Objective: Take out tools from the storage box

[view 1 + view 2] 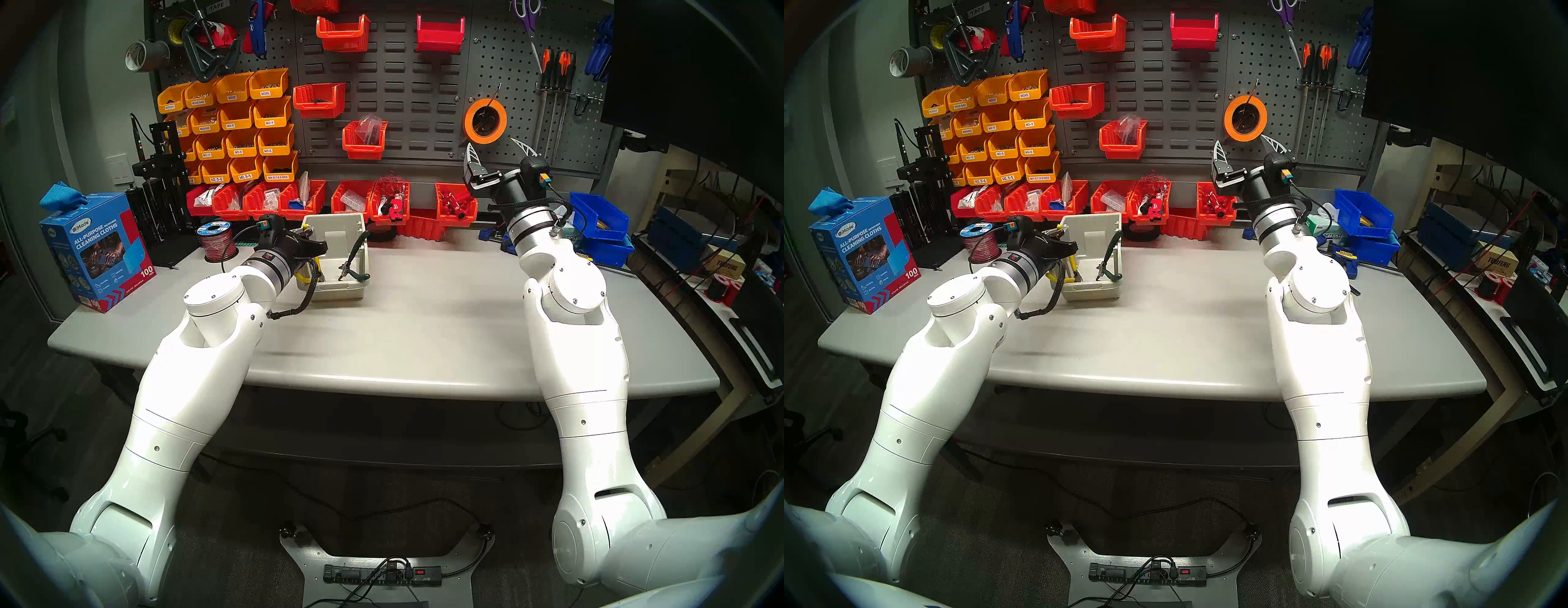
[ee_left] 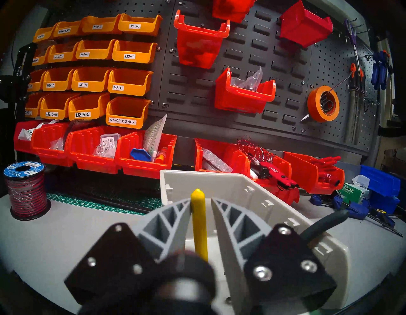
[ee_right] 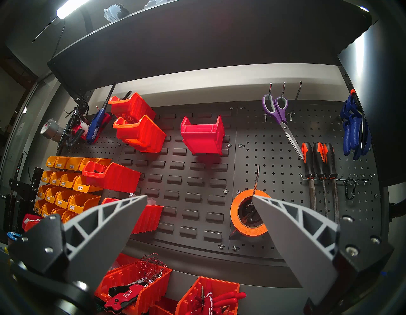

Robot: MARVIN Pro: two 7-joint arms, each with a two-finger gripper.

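Near the table's (image 1: 424,331) back edge, left of centre, stands the off-white ribbed plastic storage box (image 1: 339,288). The dark-green-handled pliers (image 1: 353,263) lean inside against its right wall, jaws down. The yellow-handled pliers (image 2: 198,222) stand at its left wall, one yellow handle upright between the grey ribbed fingers of the left gripper (image 2: 200,204), which are drawn in narrow: the left finger touches the handle, a slim gap shows at the right one. The right gripper (image 3: 200,198) hangs above the back right of the table, spread wide and empty. Yellow wall bins (image 2: 129,52) read "M3X6", "M3-4", "M2.5-5", "M4-0.7 X 6 HEX". The blue carton (image 1: 95,254) at the left edge reads "ALL-PURPOSE CLEANING CLOTHS", "100".
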